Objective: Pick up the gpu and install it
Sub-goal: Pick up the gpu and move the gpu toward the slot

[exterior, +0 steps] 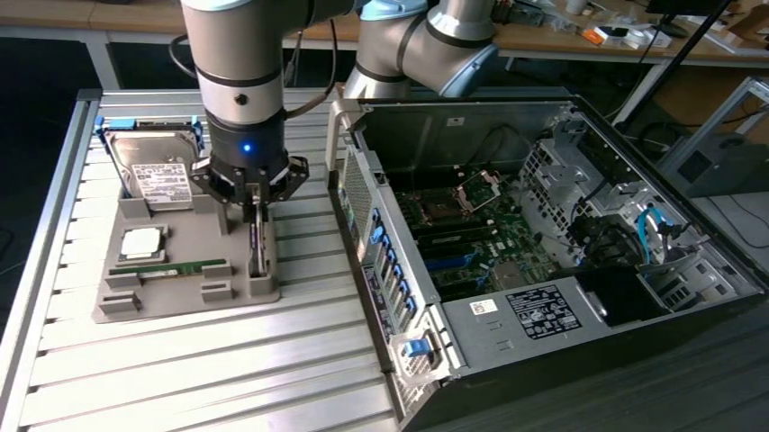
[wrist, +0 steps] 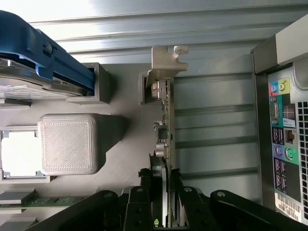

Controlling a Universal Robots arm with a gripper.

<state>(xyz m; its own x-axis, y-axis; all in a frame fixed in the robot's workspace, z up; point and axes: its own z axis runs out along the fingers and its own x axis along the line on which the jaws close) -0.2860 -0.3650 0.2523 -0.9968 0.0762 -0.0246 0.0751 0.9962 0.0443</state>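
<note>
The gpu (exterior: 256, 245) stands on its edge in a slot at the exterior view's right side of the grey holder (exterior: 180, 301). In the wrist view the gpu (wrist: 166, 113) is a thin card seen edge-on, with its silver bracket (wrist: 163, 60) at the far end. My gripper (exterior: 255, 214) reaches straight down onto it. My gripper (wrist: 161, 185) has its black fingers (wrist: 144, 182) pressed against both faces of the card. The card still sits in the holder.
The holder also carries a hard drive (exterior: 162, 175) in a blue frame, a processor (exterior: 142, 240) and a green memory stick (exterior: 168, 267). The open computer case (exterior: 517, 243) lies close at the exterior view's right, with its rear ports (wrist: 284, 139) near the card.
</note>
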